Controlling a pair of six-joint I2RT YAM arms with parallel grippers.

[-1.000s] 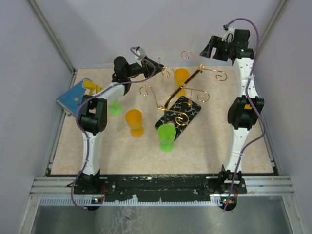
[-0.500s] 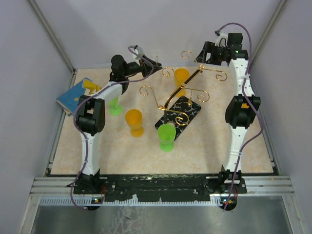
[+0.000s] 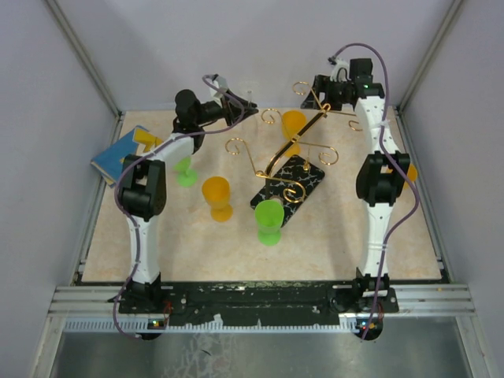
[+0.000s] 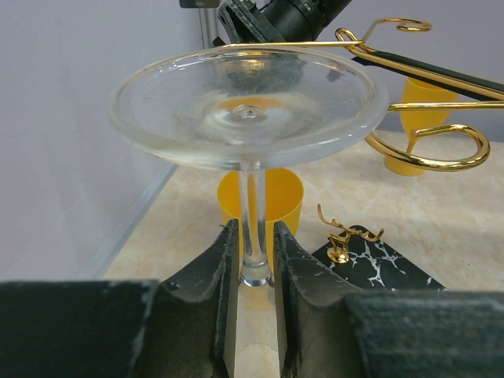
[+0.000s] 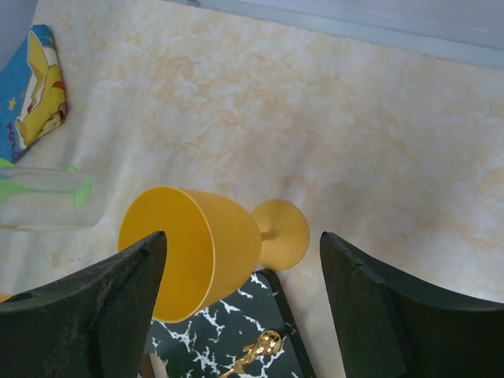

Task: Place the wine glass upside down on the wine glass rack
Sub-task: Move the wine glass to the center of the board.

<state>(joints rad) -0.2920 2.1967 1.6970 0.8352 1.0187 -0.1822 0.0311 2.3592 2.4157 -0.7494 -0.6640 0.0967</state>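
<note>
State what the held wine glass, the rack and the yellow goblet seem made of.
Wine glass: clear glass or clear plastic, see-through with bright glints. Rack: thin gold-coloured metal wire, mirror shine; base black, white-veined, marble-look. Yellow goblet: likely matte opaque plastic.

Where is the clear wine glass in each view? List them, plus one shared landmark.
Top external: wine glass faint at the left gripper, upper left of centre.
Left wrist: centre, foot on top, stem clamped between the fingers.
Right wrist: left edge, only its clear bowl.
Shared landmark: the rack's black marbled base.
</note>
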